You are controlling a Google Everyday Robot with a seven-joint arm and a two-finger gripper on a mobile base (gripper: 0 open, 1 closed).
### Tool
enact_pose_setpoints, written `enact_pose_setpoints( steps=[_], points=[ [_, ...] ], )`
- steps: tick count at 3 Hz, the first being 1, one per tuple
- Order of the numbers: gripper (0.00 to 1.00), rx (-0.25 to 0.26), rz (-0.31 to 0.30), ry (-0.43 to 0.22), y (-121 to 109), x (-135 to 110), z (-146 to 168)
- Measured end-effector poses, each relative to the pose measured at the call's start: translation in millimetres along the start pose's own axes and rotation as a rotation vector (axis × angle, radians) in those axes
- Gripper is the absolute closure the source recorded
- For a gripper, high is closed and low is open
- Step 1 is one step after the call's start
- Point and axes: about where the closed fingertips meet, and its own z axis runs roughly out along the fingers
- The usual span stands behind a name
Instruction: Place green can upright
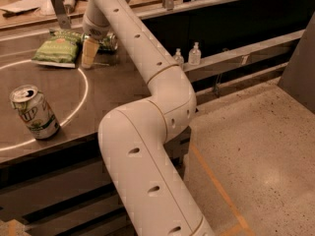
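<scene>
The green can lies on its side on the dark table at the far end. It is dark green with a silver end, and the arm hides part of it. My gripper is at the end of the long white arm. It points down at the table just left of the can, between the can and the chip bag, with its tip at or close to the tabletop. Whether it touches the can is hidden.
A flat light-green chip bag lies left of the gripper. A white-and-green 7UP can stands near the table's front left edge, on a white circle line. Two small bottles stand on a ledge to the right. Clutter lies on the back bench.
</scene>
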Motion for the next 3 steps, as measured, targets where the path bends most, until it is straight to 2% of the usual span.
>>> enact_pose_setpoints(
  steps=[2,3],
  points=[
    [0.61,-0.034,-0.033,0.029,10.2,-3.5,5.7],
    [0.84,-0.042,-0.053,0.062,12.8,-0.6,-1.0]
  ],
)
